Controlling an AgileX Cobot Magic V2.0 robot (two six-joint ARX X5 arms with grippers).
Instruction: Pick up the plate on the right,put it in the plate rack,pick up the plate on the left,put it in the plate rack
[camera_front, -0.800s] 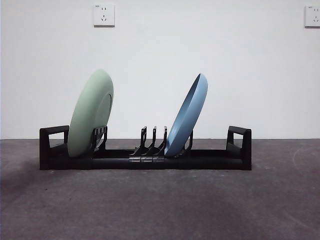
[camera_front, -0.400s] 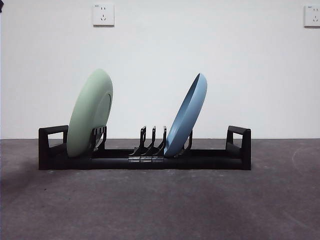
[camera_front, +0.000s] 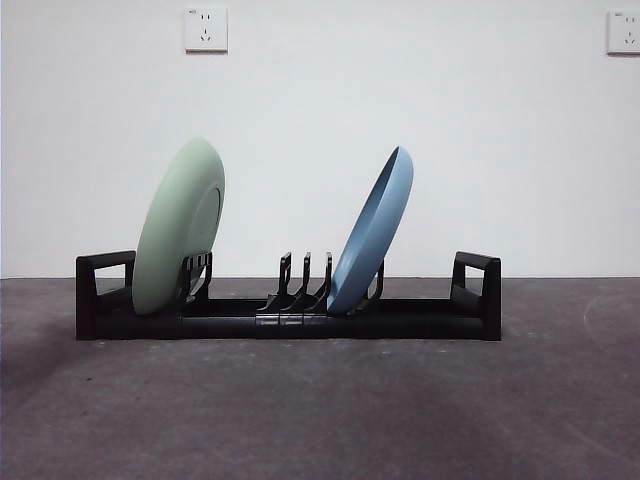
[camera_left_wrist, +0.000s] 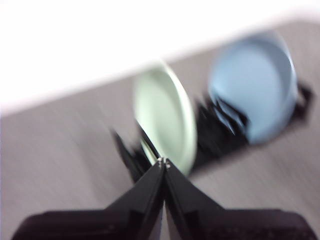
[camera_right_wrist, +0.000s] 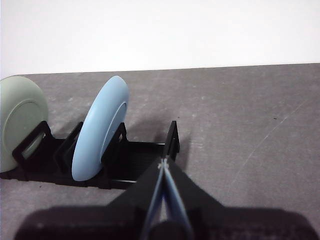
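Plates (camera_front: 180, 228) smooth, round; plate rack (camera_front: 290, 322) black, pronged.

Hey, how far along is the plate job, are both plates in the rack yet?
Both look done. The green plate leans in the prongs near one end of the plate rack, and the blue plate leans in prongs near the middle. Nothing is in hand: the left gripper and right gripper are both shut, empty and clear of the rack. No plate is left on the table.
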